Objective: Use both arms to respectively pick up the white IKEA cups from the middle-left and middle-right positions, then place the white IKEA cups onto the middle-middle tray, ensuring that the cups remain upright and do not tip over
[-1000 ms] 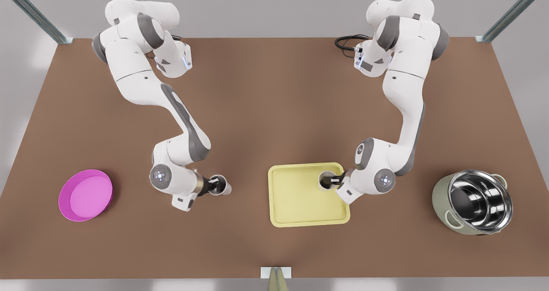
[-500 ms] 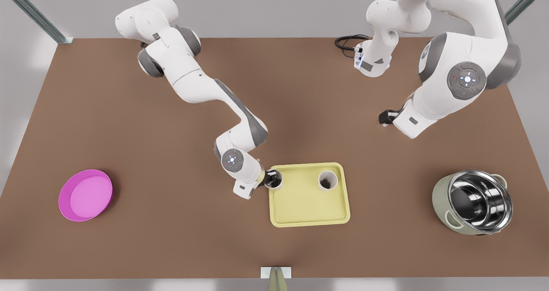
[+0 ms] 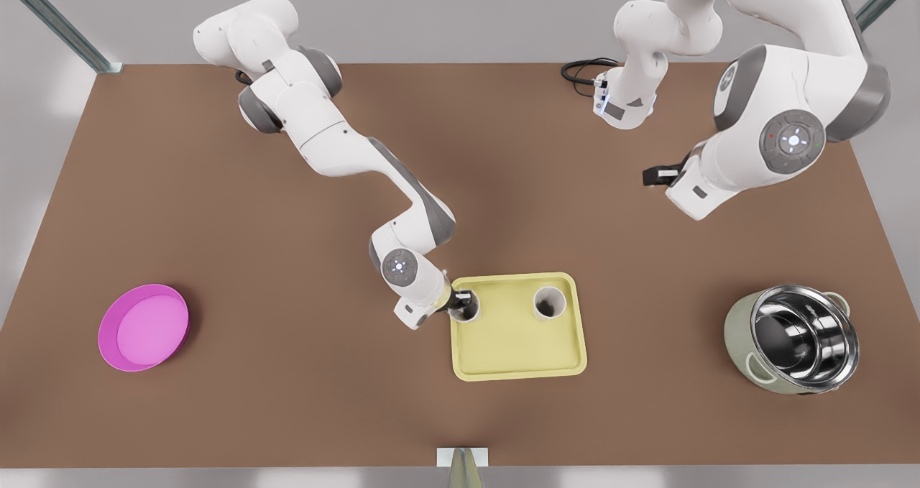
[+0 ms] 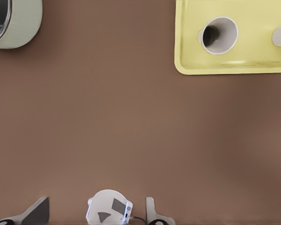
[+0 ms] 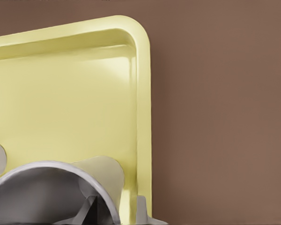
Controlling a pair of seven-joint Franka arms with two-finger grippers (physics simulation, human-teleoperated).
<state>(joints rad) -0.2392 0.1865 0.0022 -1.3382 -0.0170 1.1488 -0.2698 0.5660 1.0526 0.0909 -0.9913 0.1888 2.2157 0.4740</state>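
**Second cup being released at tray corner, watch the rim**

Front view: right pincer (image 3: pixel 458 302) is at the tray (image 3: pixel 517 362) corner nearest its own arm's base, partly open around the second cup's wall. That cup looks upright and sits just inside the tray rim. The placed cup (image 3: pixel 550 302) stands upright inside the tray near the opposite far corner, well apart from the second one. Left pincer (image 3: pixel 652 177) is parked high over the desk (image 3: pixel 287 402), well away from the tray. That arm waits.

Left wrist view: looking down from height at the tray with the placed cup standing free. Left fingertips (image 4: pixel 37 212) sit wide apart, so released and empty.

Right wrist view: the fingers (image 5: pixel 141 211) straddle the second cup's wall, one inside and one outside. The outer finger is right over the raised rim.

My read on the step:
- The base must land on the tray's flat floor, not on the rim slope, or the cup tips.
- Nudge it toward the tray centre if needed.
- Open wider slowly, and lift vertically so the inner finger doesn't drag the wall.
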